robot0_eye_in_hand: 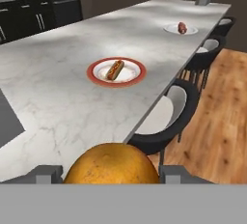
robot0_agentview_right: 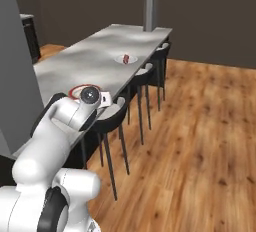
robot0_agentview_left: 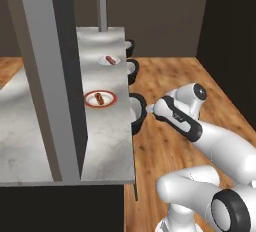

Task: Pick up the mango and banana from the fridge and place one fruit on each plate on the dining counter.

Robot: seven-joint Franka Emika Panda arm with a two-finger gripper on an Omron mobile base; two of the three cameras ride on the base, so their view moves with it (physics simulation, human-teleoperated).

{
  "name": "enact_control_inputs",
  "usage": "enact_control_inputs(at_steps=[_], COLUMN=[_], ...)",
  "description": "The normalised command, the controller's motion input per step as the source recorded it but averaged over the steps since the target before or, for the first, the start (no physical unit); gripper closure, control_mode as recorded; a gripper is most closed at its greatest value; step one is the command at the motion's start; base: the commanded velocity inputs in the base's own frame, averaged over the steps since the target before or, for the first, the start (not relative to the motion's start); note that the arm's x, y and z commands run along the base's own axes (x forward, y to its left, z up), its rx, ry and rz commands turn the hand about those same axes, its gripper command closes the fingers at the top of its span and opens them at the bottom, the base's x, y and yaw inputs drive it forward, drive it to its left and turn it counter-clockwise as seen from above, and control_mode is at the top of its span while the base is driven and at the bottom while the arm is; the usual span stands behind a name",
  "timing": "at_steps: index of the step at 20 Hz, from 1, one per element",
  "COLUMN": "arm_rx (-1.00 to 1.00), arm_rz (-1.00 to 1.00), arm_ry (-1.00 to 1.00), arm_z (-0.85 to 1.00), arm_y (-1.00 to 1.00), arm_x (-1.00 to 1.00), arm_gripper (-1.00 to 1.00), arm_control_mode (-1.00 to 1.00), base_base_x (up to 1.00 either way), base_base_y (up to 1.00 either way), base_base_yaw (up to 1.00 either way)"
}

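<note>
The round orange-brown mango [robot0_eye_in_hand: 112, 162] sits between my fingers at the bottom of the hand view, with my gripper [robot0_eye_in_hand: 111, 172] shut on it. The hand hovers beside the stool side of the dining counter [robot0_agentview_left: 110, 136], near the red-rimmed plate [robot0_eye_in_hand: 116, 71] [robot0_agentview_left: 100, 98], which holds a hot dog in a bun. Farther along lies the small white plate [robot0_eye_in_hand: 181, 28] [robot0_agentview_left: 109, 60] with a red piece of food on it. The banana is out of view. A tall grey slab with a dark edge [robot0_agentview_left: 50, 76], a pillar on the counter, stands close on the left.
Black stools with pale seats [robot0_eye_in_hand: 164, 121] [robot0_agentview_right: 112, 118] line the counter's near side over a wooden floor. A grey pillar [robot0_agentview_right: 150, 1] rises at the counter's far end. Dark cabinets [robot0_eye_in_hand: 43, 10] run along the back wall.
</note>
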Motion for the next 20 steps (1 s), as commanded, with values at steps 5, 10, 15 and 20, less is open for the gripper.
enact_control_inputs(at_steps=[5, 10, 15, 20], arm_rx=[0.0, 0.0, 0.0, 0.0], arm_rz=[0.0, 0.0, 0.0, 0.0], arm_ry=[0.0, 0.0, 0.0, 0.0], arm_z=[0.0, 0.0, 0.0, 0.0], arm_y=[0.0, 0.0, 0.0, 0.0], arm_x=[0.0, 0.0, 0.0, 0.0], arm_gripper=[1.0, 1.0, 1.0, 1.0], arm_control_mode=[1.0, 1.0, 1.0, 1.0], base_base_x=[-0.06, 0.02, 0.55, 0.63], base_base_y=[-0.55, -0.52, -0.34, -0.2], base_base_yaw=[0.0, 0.0, 0.22, 0.4])
